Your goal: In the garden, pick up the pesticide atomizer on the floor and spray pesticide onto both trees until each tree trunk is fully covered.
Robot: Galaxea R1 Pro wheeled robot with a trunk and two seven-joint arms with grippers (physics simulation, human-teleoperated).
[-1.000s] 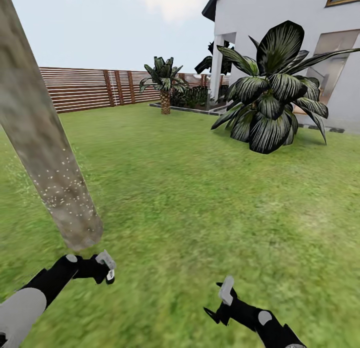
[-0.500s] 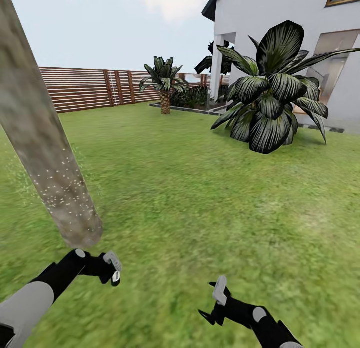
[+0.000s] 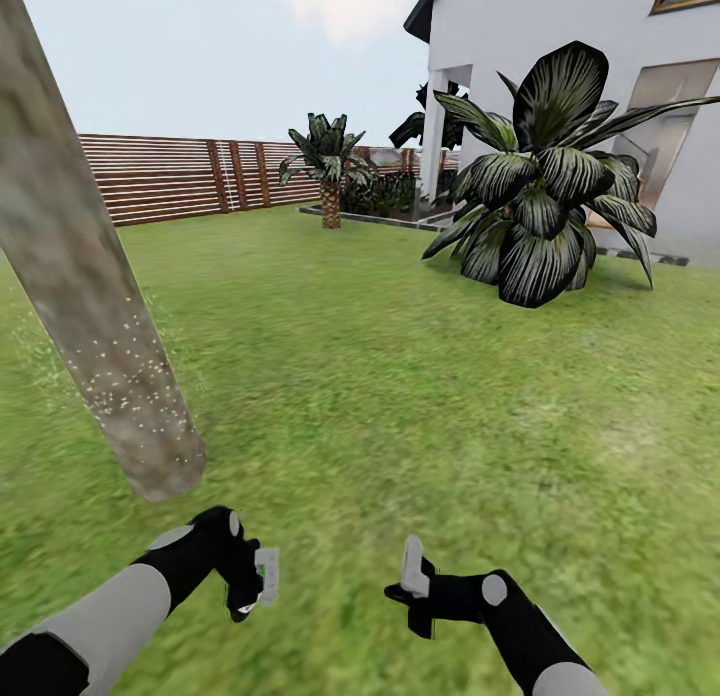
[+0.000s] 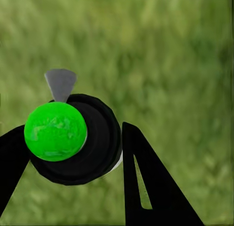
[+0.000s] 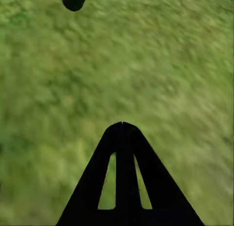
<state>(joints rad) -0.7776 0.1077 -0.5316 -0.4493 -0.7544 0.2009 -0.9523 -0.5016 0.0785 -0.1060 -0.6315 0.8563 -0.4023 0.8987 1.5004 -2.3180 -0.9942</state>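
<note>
A thick, mottled grey-brown tree trunk (image 3: 88,306) leans up the left of the head view, with pale specks scattered over its lower part. The second tree is out of view. My left gripper (image 3: 255,578) hangs low over the grass, right of the trunk's base, shut on the pesticide atomizer (image 3: 266,568). In the left wrist view the atomizer (image 4: 92,148) is a dark round body with a green dot on its top and a grey nozzle, held between the two black fingers (image 4: 146,187). My right gripper (image 3: 412,568) is shut and holds nothing; its fingers (image 5: 122,153) are pressed together.
Grass covers the ground. A broad-leaved dark shrub (image 3: 545,191) stands at the right in front of the white house (image 3: 560,36). A small palm (image 3: 328,168) and a brown slatted fence (image 3: 165,176) lie far back.
Both arms have swung inward toward each other. The left gripper moved right and lower, away from the trunk's base, turning the atomizer. The right gripper moved left.
</note>
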